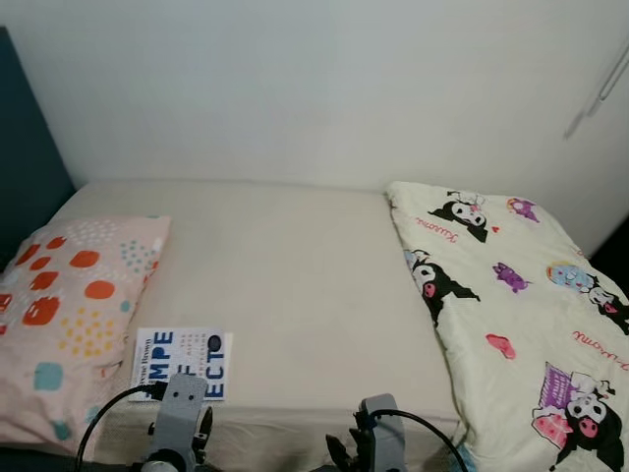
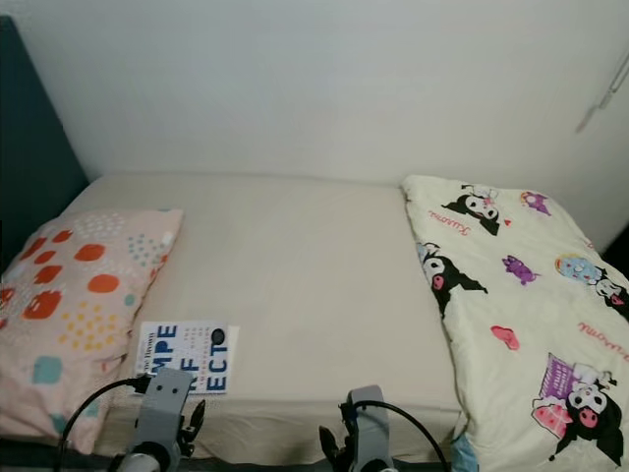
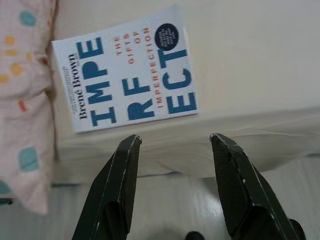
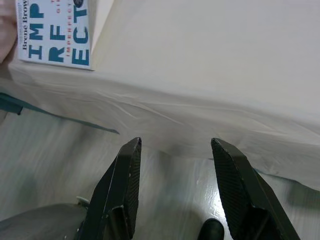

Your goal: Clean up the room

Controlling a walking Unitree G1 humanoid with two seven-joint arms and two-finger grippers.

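White paperback book w/ blue lettering (image 3: pixel 131 72) lies at bed edge beside spotted pillow (image 1: pixel 69 315). Left gripper (image 3: pixel 175 142) hovers just short, fingers wide, likely lining up a grab; right gripper (image 4: pixel 175 145) wide, empty.

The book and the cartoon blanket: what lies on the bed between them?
Nothing; between the book and the cartoon blanket there is bare cream sheet, seen in both eye views.

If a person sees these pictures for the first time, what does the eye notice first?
Probably the cartoon-print comforter spread over the right side of the bed, and the pillow with orange spots on the left side. Next, the white book with blue letters lying flat at the bed's front edge beside the pillow, with the open left gripper just before it.
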